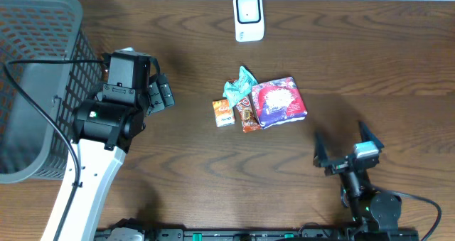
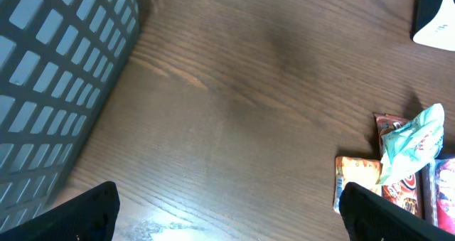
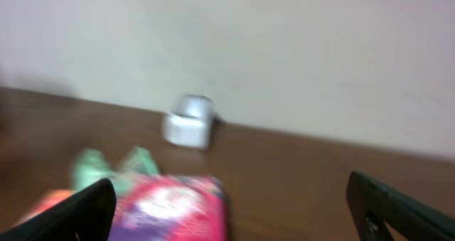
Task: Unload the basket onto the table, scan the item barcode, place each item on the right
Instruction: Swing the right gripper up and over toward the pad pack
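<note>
Dark wood desk (image 1: pixel 213 170) carries a glossy pink-and-red snack packet (image 1: pixel 279 102), lying flat and touching smaller wrappers (image 1: pixel 246 117). It sits ahead of my right hand (image 1: pixel 340 133), slightly left, and off to the right of my left hand (image 1: pixel 163 92). Both hands gape wide, holding nothing.

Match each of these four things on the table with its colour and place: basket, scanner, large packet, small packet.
Things:
1. basket
2. scanner
3. large packet
4. small packet

Colour and place:
A. white, alone by the far edge of the table
B. orange, left end of the snack cluster
C. grey mesh, at the table's left edge
D. red and pink, right end of the snack cluster

Pairs: 1-C, 2-A, 3-D, 4-B
</note>
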Motion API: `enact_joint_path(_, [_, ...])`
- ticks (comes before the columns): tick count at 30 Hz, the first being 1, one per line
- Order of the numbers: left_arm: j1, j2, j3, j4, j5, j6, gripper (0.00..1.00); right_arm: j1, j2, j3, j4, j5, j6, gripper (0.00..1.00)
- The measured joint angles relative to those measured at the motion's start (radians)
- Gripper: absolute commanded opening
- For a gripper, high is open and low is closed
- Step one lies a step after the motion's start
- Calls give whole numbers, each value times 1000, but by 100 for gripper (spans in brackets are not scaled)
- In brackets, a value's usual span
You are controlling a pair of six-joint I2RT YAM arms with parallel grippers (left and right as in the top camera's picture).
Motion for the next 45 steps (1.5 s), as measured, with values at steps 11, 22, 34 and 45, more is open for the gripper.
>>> enact_joint_path(11, [0,0,0,0,-3,0,98,0,1,-1,167,-501,-3,99])
enact_joint_path(22, [0,0,0,0,-3,0,98,0,2,0,478,-600,166,99])
enact_joint_path(34, [0,0,0,0,-3,0,98,0,2,3,650,-494,383,99])
enact_joint_path(45, [0,0,0,0,-3,-1,98,0,2,5,618,-476,445,99])
